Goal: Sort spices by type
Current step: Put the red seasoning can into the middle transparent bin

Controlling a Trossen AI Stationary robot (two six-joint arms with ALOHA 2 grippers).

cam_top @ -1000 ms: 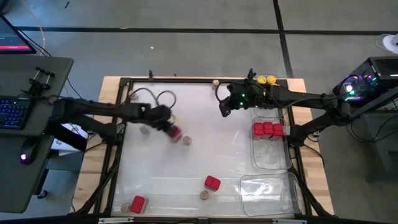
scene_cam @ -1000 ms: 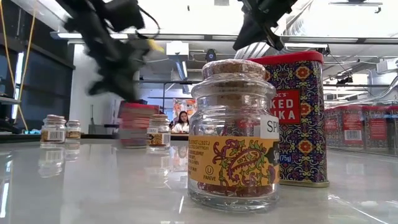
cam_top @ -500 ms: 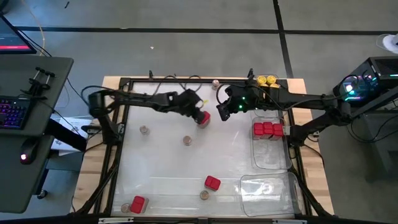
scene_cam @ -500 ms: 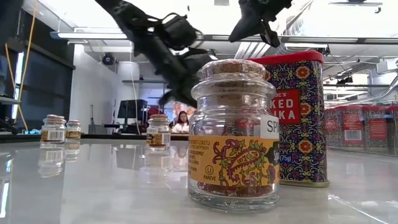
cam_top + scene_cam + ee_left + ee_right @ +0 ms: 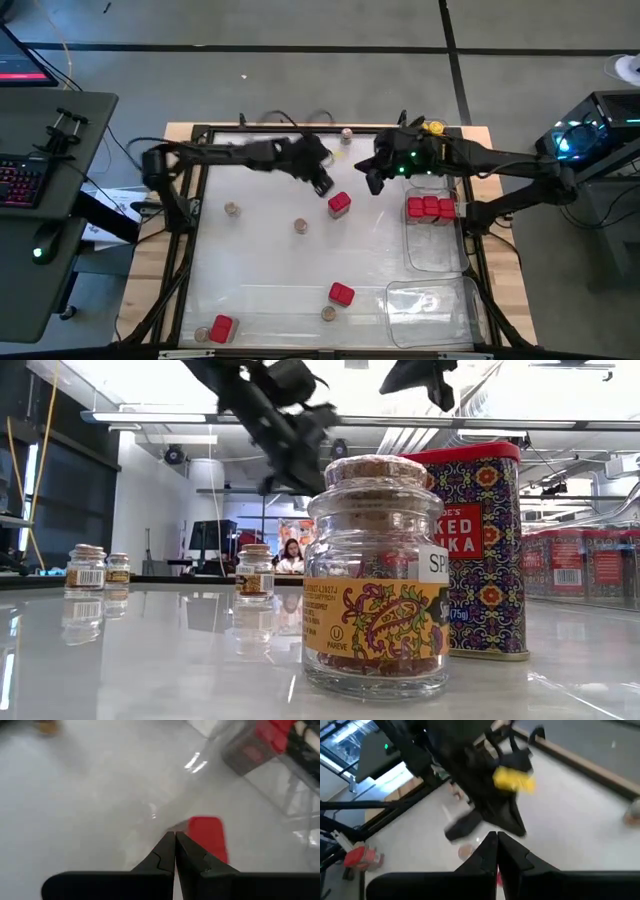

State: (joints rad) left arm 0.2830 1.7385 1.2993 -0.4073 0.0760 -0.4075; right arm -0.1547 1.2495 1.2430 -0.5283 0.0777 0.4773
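A red tin [image 5: 339,204] rests on the white table near its middle; in the left wrist view it [image 5: 207,837] shows just past my fingertips. My left gripper [image 5: 321,185] hangs shut above and left of it, clear of the tabletop in the low view [image 5: 285,475]. My right gripper [image 5: 372,183] is shut in the air to the right of the tin, holding nothing [image 5: 496,837]. Three red tins [image 5: 430,208] stand in a clear tray [image 5: 435,250]. Yellow-lidded jars [image 5: 436,127] stand at the far right.
More red tins [image 5: 342,293] [image 5: 221,327] and cork-topped jars [image 5: 232,209] [image 5: 300,226] [image 5: 327,313] [image 5: 347,133] are scattered on the table. A second clear tray [image 5: 430,305] lies at the near right. A black frame [image 5: 190,220] borders the table.
My left gripper has swept from the table's left toward its right and far side, rising and rolling as it went. The red tin has gone along from left of the middle to the middle and now lies apart from the shut fingers. My right gripper has risen a little.
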